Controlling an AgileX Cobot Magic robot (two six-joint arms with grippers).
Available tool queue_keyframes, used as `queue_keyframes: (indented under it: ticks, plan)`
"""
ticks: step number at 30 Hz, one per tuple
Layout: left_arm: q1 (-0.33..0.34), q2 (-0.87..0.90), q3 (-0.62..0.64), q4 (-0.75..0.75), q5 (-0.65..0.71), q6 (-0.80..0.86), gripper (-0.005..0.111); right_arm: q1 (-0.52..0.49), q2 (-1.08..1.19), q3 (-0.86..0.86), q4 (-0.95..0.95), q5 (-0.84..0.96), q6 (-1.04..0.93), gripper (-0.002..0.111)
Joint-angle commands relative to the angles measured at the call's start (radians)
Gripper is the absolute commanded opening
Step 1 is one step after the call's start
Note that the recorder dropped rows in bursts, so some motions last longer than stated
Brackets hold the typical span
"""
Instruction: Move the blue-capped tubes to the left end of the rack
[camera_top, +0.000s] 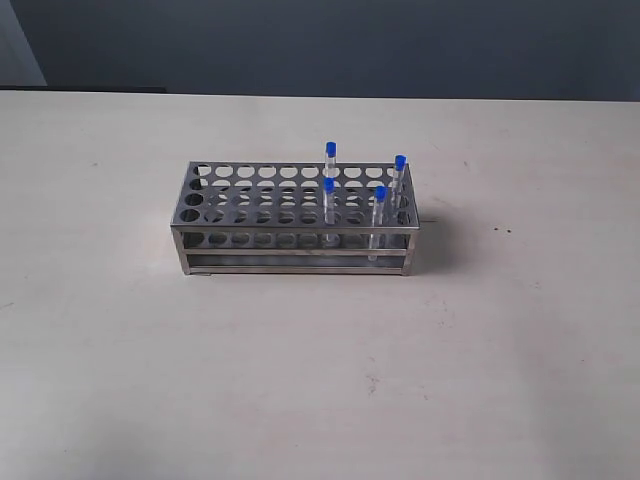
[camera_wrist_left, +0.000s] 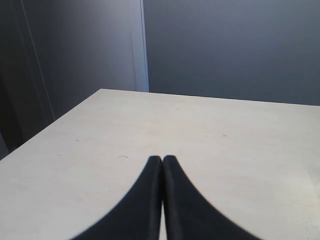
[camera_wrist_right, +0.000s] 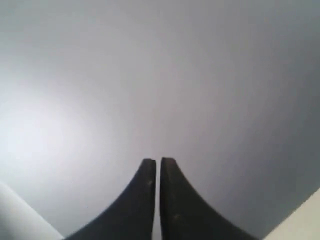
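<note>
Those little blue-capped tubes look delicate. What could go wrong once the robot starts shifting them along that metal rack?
1. The blue-capped tubes stand close together near the right end of the rack; fingers reaching for one could knock its neighbour.
2. The tubes are thin and clear, and the rightmost tube seems to lean, so one might slip or catch in its hole.
3. The rack looks unfastened on the table; a snagged tube could drag it.

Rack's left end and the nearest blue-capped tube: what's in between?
Only empty holes of the rack, up to the tube, per the exterior view.
</note>
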Motion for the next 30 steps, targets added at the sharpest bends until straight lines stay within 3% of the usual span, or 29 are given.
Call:
queue_keyframes:
  ticks: [1,5,8,10,12,19,21,30]
  plan:
    - [-0.006,0.003,0.004,-0.005,-0.011,-0.002,0.000,-0.002,0.223,-0.216,-0.334,0.289,-0.011,0.004]
    - [-0.006,0.003,0.004,-0.005,-0.011,-0.002,0.000,0.025,0.562,-0.418,-0.186,0.490,-0.415,0.008]
    - [-0.006,0.003,0.004,-0.005,-0.011,-0.002,0.000,0.094,0.834,-0.588,0.052,0.627,-0.783,0.009]
    - [-0.006,0.003,0.004,-0.005,-0.011,-0.002,0.000,0.164,1.015,-0.715,0.097,0.716,-0.899,0.009]
    - [-0.006,0.003,0.004,-0.005,-0.011,-0.002,0.000,0.242,1.165,-0.832,0.030,0.766,-0.888,0.009]
    - [-0.006,0.003,0.004,-0.005,-0.011,-0.002,0.000,0.506,1.603,-1.121,-0.619,1.015,-0.452,0.009]
    - [-0.006,0.003,0.004,-0.005,-0.011,-0.002,0.000,0.558,1.678,-1.170,-0.707,1.041,-0.407,0.009]
    - [-0.006,0.003,0.004,-0.005,-0.011,-0.002,0.000,0.606,1.737,-1.198,-0.637,0.957,-0.372,0.009]
